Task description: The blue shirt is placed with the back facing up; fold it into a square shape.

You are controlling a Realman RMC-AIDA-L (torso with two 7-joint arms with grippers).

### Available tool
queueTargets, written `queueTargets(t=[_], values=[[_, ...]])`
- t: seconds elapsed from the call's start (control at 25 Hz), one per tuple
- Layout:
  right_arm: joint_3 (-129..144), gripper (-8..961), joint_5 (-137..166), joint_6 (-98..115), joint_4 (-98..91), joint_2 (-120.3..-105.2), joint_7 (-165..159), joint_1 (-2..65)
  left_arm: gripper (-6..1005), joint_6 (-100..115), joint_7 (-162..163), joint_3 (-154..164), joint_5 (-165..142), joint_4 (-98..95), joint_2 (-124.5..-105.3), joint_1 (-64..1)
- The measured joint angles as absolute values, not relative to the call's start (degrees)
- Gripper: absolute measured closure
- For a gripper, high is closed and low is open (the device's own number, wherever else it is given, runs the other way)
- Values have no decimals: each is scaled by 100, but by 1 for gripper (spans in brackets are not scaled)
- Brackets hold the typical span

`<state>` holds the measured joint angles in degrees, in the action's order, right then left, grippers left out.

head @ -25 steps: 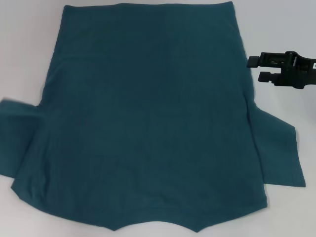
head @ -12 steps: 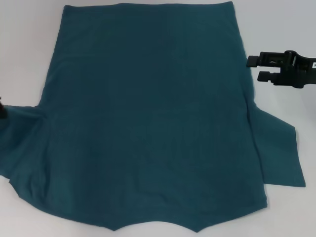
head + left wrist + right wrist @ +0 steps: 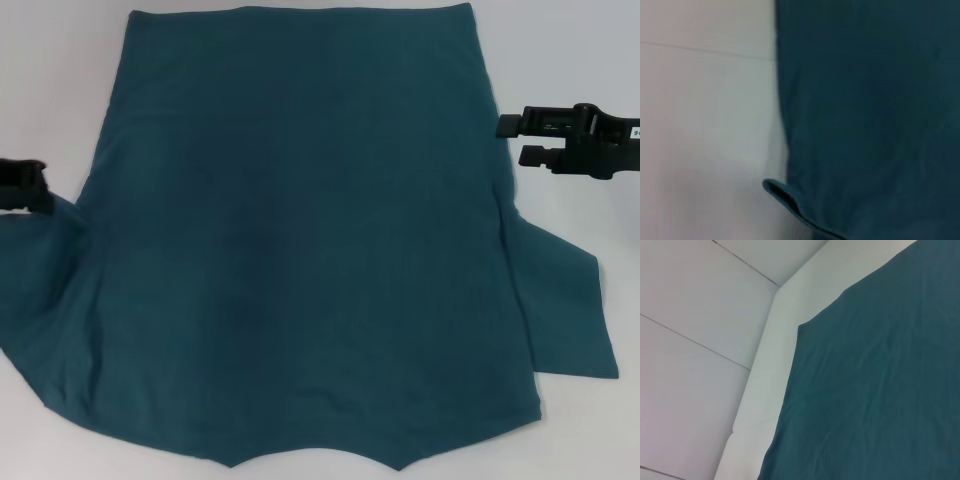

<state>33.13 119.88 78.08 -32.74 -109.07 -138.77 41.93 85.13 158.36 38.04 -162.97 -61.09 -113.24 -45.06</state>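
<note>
We see the large dark teal-blue cotton T-shirt [image 3: 300, 240] spread flat on the white worktop [image 3: 50, 80], plain back up, hem at the far end (twelve o'clock in the head view) and neckline toward six o'clock. Laid open like this, both long sides are reachable, which suits a fold that begins by bringing the sleeves inward.

The left tool [image 3: 22, 185], a black clamp, sits at nine o'clock at the very edge of the head view, right where the left sleeve [image 3: 35, 270] rises toward it. The sleeve looks lifted and drawn up to the tool instead of lying flat, so we judge the tool is closed on the sleeve's upper corner (the contact itself is partly cut off by the frame edge). In the left wrist view we see only the shirt's cloth and a curled hem edge [image 3: 782, 197] against the worktop, not the fingers.

The right tool [image 3: 525, 140] hovers at three o'clock, just beside the shirt's right side seam and apart from the cloth, its two black fingers [image 3: 540, 122] set wide apart and holding nothing. The right sleeve [image 3: 565, 310] lies flat at four o'clock, nearer us than that tool. The right wrist view shows the shirt's far hem corner [image 3: 802, 327] on the worktop.

We judge the step in hand is folding the left sleeve across the body; the right sleeve is not yet folded.
</note>
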Motion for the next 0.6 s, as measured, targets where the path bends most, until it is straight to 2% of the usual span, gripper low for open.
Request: queueTargets(t=[0.16, 0.28, 0.6], values=[[3323, 178, 11988, 7806, -3277, -10907, -13878, 4190, 988, 8545, 16163, 4064, -16301, -5999, -11352, -4658], [3323, 178, 11988, 7802, -3278, -10907, -13878, 4181, 988, 8562, 16309, 4229, -16306, -5952, -11447, -4769], [3320, 179, 11988, 7795, -3273, -10907, -13878, 4183, 987, 8447, 16501, 4293, -16286, -5781, -11866, -4920]])
